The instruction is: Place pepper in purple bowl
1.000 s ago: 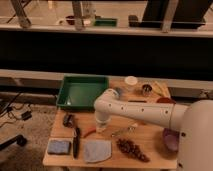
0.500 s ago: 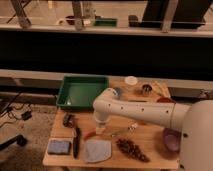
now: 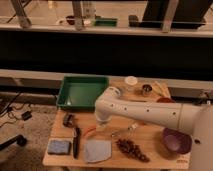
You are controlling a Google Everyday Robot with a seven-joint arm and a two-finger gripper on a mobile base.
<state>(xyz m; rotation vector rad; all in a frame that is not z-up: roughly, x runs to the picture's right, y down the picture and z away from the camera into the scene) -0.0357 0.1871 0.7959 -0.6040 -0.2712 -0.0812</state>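
Barely anything's moved: gripper (image 3: 101, 127) sits closed at the pepper (image 3: 89, 131), just in front of the green tray (image 3: 80, 93). Probably grabbed, and lifting is under way; purple bowl (image 3: 173, 145) sits well right of the tray.

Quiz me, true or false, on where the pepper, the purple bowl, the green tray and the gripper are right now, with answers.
1. The pepper lies in the purple bowl. False: it is held in the gripper, far from the bowl.
2. The green tray holds nothing. True.
3. The gripper hangs above the tray. False: it is shut and rising with the pepper, in front of the tray.
4. The purple bowl is empty. True.
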